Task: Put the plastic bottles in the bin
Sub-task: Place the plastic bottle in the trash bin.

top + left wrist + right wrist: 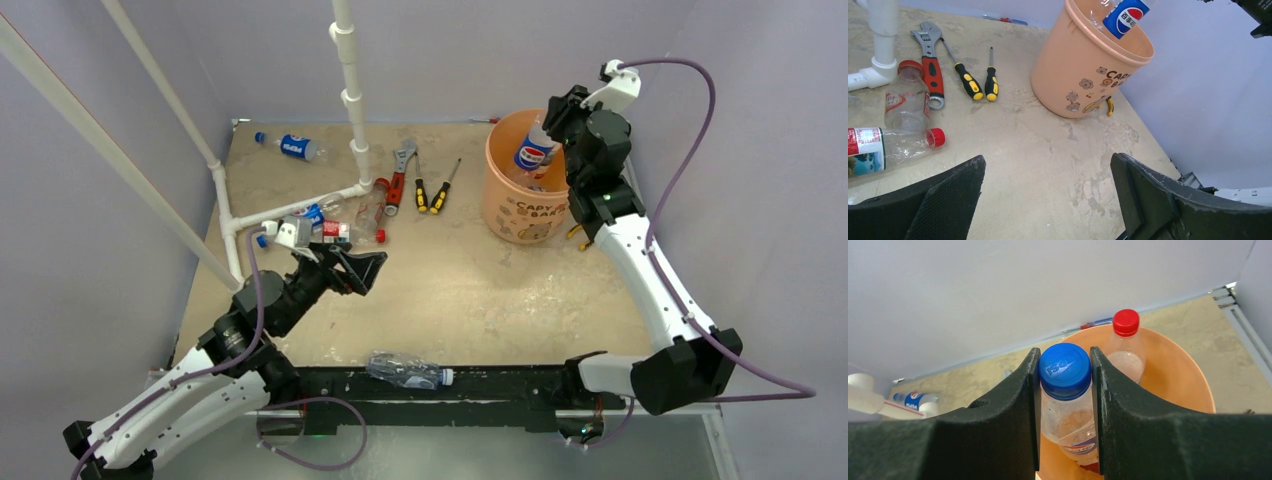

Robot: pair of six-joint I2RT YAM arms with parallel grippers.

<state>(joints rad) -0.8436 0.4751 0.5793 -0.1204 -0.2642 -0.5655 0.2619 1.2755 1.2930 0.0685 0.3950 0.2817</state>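
Right gripper (1064,354) is pinching the Pepsi bottle (1068,420) at the cap. It hangs upright, bottom already inside the bin (1193,382) at the tabletop's far right corner. Left gripper (1047,167) is spread wide and empty.

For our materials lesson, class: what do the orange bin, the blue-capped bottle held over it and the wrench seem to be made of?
The bin: likely plastic, opaque orange, smooth with a slight sheen, printed pictures. The bottle: thin clear plastic, see-through wall; moulded blue cap. The wrench: probably steel, bare grey head; its red handle looks coated or sleeved, I cannot tell which.
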